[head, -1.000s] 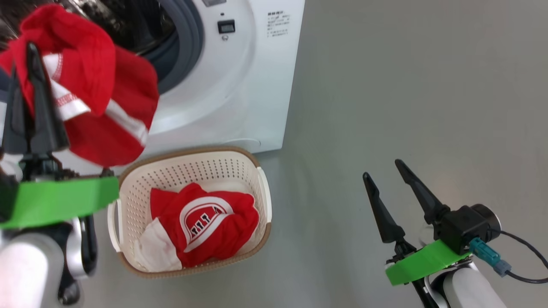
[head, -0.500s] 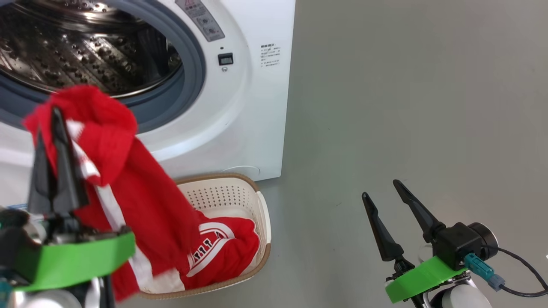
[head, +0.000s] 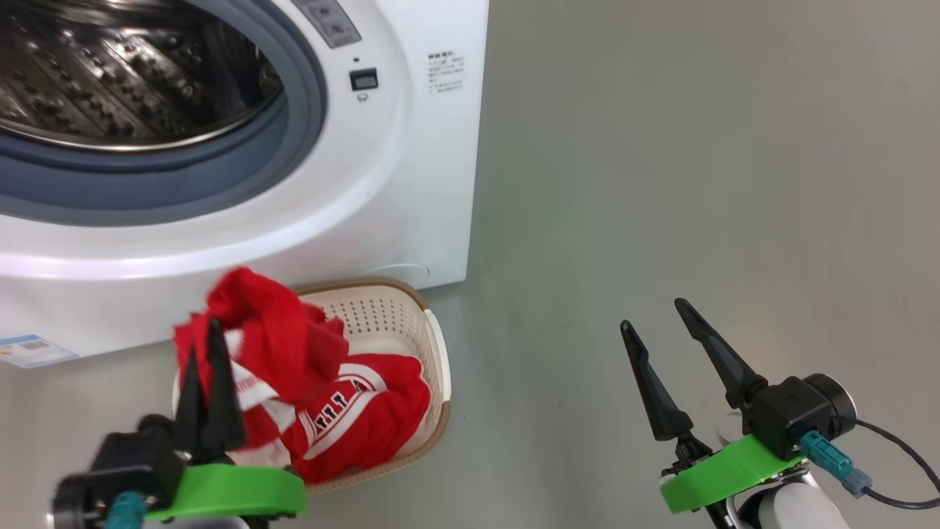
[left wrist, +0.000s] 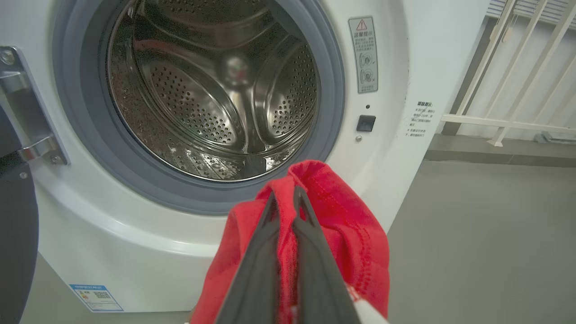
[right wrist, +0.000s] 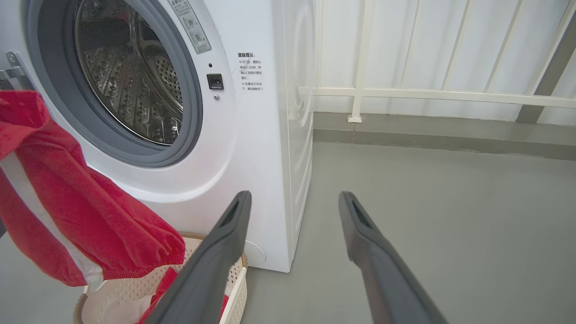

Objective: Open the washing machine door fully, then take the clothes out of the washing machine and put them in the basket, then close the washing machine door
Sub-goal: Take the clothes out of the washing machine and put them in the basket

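Observation:
The washing machine stands open, and its steel drum looks bare. A dark edge of the washing machine door hangs by a metal hinge at the left. My left gripper is shut on a red garment with white trim, high above the basket. The garment hangs above other clothes lying in the basket, red with a white logo. In the left wrist view the fingers pinch the red cloth. My right gripper stands open over the floor, holding nothing.
Grey floor stretches to the right of the machine. A white railing runs along the wall behind. A blue label sits on the machine's lower left corner. A cable trails from my right wrist.
My left gripper has come down with the red garment from in front of the drum opening to well above the basket. The head view has shifted. The right gripper has stayed open.

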Controlling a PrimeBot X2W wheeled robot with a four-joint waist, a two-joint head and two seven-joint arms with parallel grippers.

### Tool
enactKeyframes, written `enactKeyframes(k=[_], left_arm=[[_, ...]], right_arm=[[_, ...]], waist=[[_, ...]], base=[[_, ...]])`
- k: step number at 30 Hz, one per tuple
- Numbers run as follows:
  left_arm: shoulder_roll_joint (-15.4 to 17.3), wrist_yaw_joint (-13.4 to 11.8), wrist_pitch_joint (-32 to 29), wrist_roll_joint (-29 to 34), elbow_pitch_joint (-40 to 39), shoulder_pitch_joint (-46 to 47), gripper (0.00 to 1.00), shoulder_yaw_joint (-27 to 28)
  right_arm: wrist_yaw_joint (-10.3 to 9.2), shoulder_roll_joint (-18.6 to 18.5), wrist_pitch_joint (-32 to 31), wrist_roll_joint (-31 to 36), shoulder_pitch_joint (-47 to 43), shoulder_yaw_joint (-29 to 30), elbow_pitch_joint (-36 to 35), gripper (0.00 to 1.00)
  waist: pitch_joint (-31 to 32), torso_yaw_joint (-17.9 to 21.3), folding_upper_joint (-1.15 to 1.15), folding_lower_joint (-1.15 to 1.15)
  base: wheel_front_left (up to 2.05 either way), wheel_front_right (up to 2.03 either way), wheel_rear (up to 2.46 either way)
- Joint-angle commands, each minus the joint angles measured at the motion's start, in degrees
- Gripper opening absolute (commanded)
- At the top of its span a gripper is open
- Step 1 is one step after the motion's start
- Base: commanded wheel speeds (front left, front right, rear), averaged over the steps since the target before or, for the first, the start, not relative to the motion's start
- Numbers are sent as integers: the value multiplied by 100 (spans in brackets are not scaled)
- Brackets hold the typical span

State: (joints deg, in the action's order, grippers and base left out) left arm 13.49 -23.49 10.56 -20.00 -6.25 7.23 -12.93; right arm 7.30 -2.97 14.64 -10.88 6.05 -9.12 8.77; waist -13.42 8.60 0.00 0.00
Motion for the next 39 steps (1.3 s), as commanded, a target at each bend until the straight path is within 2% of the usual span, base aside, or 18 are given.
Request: enactKeyframes(k=[1,10,19,27,39], left_arm=[[7,127,130,-67,162,124,0,121],[-417,702,429,-263,1945,873,0,159],[-713,1288,442,31,3171,1792,0,829],[-886,1620,443,232,4107,2147,0,1241],[-1041,1936,443,337,5442,2610,0,1660]], right_arm=[[19,5,36,-31,160,-119,-177,100],[19,7,36,-95,498,-112,-358,100],[19,8,36,-243,858,-105,-648,100],[19,9,36,-333,1059,-104,-688,100],[19,9,36,-349,1249,-182,-647,100]], waist=[[-190,86,0,0],[-890,274,0,0],[-1793,485,0,0],[-2223,566,0,0],[-2448,501,0,0]], base=[[0,0,0],[0,0,0],[0,0,0],[0,0,0],[0,0,0]])
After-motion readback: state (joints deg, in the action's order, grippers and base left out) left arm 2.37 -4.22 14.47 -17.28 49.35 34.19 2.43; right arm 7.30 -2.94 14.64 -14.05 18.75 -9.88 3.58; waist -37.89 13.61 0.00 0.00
